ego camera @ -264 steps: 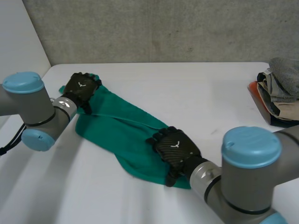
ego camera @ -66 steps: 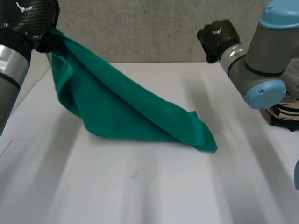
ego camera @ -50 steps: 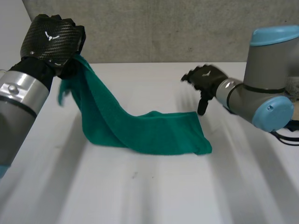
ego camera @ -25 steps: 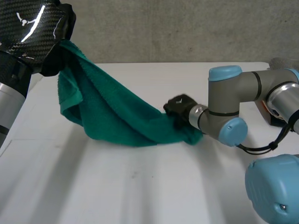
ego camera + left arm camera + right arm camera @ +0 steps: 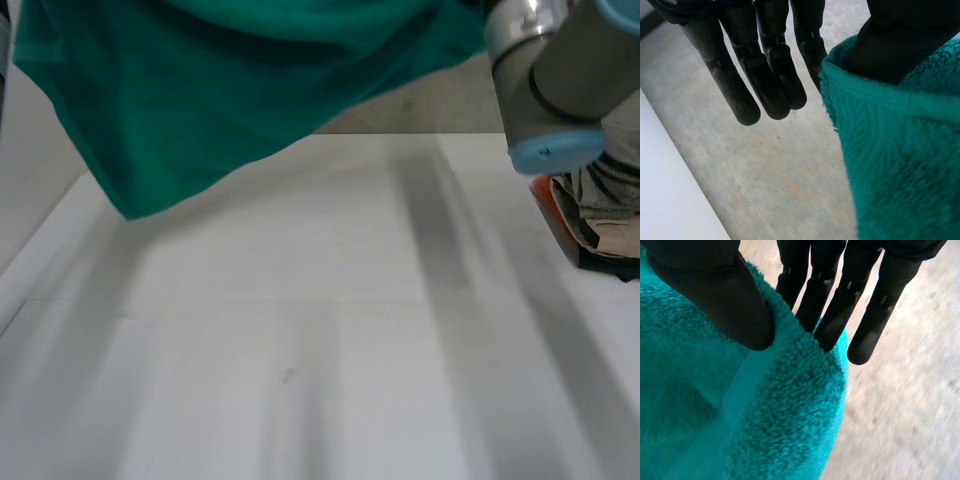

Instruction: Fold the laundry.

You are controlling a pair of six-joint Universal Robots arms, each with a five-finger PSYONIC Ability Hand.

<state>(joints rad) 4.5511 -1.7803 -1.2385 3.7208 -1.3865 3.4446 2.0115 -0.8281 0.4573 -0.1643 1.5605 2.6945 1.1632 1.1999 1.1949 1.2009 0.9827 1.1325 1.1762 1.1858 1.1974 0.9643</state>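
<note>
The green towel (image 5: pixel 200 90) hangs in the air above the white table (image 5: pixel 300 330), stretched between both arms, and its lowest corner dangles on the left. In the left wrist view my left hand (image 5: pixel 765 75) pinches the towel's hemmed edge (image 5: pixel 905 160) between thumb and one straight finger, while the other fingers stick out free. In the right wrist view my right hand (image 5: pixel 840 305) pinches another edge of the towel (image 5: pixel 740 415) between thumb and straight fingers. The right arm (image 5: pixel 560 80) reaches up at the right.
A pile of other clothes (image 5: pixel 600 215) lies at the table's right edge. A grey wall stands behind the table.
The right hand came down to the towel's far end on the table and shut on it. Both hands then rose, lifting the whole towel off the table.
</note>
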